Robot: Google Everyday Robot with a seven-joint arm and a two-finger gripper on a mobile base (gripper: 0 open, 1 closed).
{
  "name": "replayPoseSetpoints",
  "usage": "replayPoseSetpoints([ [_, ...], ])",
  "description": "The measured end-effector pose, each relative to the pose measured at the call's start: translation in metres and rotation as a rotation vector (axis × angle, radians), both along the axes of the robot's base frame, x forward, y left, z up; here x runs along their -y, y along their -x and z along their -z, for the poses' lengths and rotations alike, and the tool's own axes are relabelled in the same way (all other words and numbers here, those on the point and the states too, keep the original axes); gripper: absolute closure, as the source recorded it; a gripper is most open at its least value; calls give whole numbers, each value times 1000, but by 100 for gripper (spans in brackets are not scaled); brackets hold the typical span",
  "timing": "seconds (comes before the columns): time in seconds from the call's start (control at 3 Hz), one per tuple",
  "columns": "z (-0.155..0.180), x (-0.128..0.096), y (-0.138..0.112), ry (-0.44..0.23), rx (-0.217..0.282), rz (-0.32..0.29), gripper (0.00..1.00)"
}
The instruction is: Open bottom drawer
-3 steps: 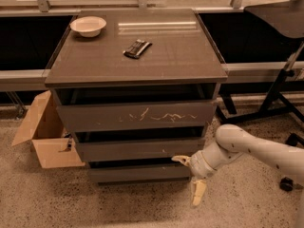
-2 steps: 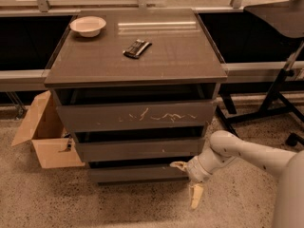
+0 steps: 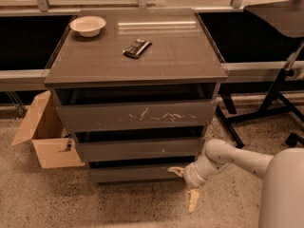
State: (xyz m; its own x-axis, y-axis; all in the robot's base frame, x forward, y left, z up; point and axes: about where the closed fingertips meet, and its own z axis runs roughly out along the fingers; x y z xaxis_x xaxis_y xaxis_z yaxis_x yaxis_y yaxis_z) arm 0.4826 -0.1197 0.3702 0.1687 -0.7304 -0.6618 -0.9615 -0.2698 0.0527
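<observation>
The bottom drawer (image 3: 133, 173) is the short, plain dark grey-brown front at the foot of the cabinet, under the mid-sized front (image 3: 137, 149) and the tall scratched front (image 3: 135, 115). It sits almost flush with the cabinet. My gripper (image 3: 184, 186) is at the drawer's right end, low near the floor, open. One fingertip (image 3: 175, 171) is in front of the upper right part of the drawer front; the other finger (image 3: 192, 201) points down toward the floor. My white arm (image 3: 228, 158) reaches in from the right.
The cabinet top (image 3: 166, 56) carries a white bowl (image 3: 88, 25) and a dark snack bar (image 3: 137, 47). An open cardboard box (image 3: 45, 134) stands on the floor to the left. A black stand's legs (image 3: 266, 108) spread on the right. The floor is speckled.
My gripper and arm have shifted slightly left and down, closer to the bottom drawer's right end. The drawer has not visibly moved.
</observation>
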Motion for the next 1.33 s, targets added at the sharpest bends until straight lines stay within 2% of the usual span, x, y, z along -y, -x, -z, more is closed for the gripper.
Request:
replayPoseSetpoints([
  [0.33,61,0,-21,-14,20,40,0],
  [0.67,61,0,-21,-14,20,40,0],
  [1.0,69,5,-26,-1,45,50,0],
  [1.33,87,20,-40,47,85,77,0],
])
